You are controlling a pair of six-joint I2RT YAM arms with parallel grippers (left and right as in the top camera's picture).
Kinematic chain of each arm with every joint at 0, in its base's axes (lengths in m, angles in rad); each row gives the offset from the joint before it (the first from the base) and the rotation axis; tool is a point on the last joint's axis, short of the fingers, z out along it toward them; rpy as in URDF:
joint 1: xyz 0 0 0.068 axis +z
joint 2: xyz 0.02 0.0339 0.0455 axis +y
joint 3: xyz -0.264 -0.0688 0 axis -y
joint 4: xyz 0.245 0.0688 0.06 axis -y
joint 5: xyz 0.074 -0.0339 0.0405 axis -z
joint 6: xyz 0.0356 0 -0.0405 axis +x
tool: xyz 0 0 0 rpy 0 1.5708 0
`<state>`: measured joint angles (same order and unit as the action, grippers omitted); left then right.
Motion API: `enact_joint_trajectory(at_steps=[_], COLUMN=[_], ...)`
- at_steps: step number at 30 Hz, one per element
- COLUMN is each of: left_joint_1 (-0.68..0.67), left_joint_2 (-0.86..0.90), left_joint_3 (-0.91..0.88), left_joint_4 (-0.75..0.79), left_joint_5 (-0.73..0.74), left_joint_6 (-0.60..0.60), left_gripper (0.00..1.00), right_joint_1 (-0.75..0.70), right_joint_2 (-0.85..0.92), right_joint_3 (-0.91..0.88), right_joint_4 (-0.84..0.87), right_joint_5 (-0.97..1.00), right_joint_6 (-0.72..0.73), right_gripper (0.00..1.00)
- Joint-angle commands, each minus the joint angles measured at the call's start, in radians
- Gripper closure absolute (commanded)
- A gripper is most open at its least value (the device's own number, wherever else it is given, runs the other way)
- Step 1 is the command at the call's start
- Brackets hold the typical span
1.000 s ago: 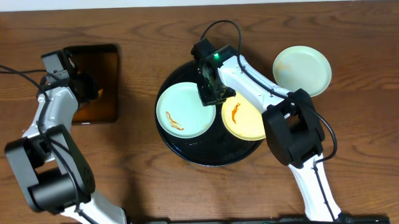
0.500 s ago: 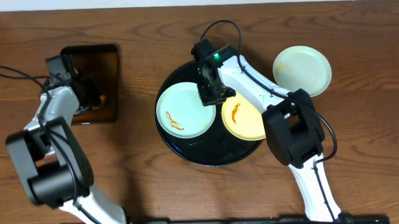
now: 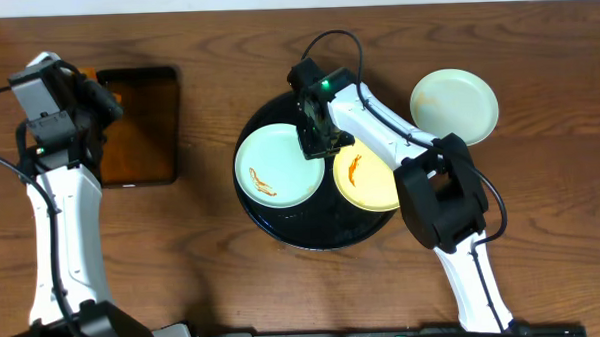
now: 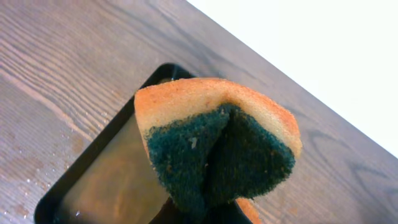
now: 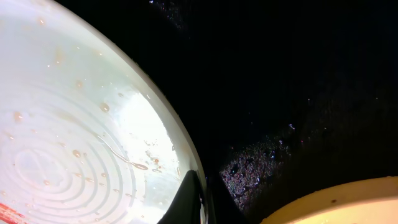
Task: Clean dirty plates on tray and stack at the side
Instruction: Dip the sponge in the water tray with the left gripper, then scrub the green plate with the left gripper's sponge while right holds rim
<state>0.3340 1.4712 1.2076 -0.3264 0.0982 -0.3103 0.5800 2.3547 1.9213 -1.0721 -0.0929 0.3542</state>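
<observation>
Sponge [image 4: 217, 149] in left gripper [image 3: 102, 101], green-faced

Left end effector [image 3: 100, 100]: risen from the rectangular tray [image 3: 174, 123] to above its upper-left corner, arm newly stretched out. Folded sponge [image 4: 217, 146]: lifted clear of the brown liquid [image 3: 139, 134].

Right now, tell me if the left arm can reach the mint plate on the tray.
Probably yes. The left gripper holds the sponge over the rectangular tray; only bare table lies between, and the right gripper sits at the mint plate's far rim.
</observation>
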Motion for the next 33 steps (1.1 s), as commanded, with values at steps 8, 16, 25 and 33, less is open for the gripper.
enact_joint_trajectory(at_steps=[8, 16, 25, 33], left_joint_1=[0.007, -0.049, -0.28, -0.535], left_joint_2=[0.094, -0.006, 0.006, 0.092], left_joint_3=[-0.023, -0.023, -0.025, -0.026], left_joint_4=[-0.054, -0.215, -0.486, -0.466], left_joint_5=[0.399, 0.661, 0.498, 0.16], left_joint_6=[-0.002, -0.137, -0.164, -0.415], left_gripper=[0.93, 0.92, 0.93, 0.93], right_joint_1=[0.017, 0.017, 0.017, 0.017], right_joint_2=[0.007, 0.007, 0.007, 0.007], right_joint_3=[-0.004, -0.004, -0.004, -0.004], right_joint_4=[-0.001, 0.007, 0.014, 0.013], right_joint_5=[0.032, 0.032, 0.032, 0.032], right_joint_6=[-0.011, -0.011, -0.011, -0.007], right_gripper=[0.99, 0.99, 0.99, 0.99])
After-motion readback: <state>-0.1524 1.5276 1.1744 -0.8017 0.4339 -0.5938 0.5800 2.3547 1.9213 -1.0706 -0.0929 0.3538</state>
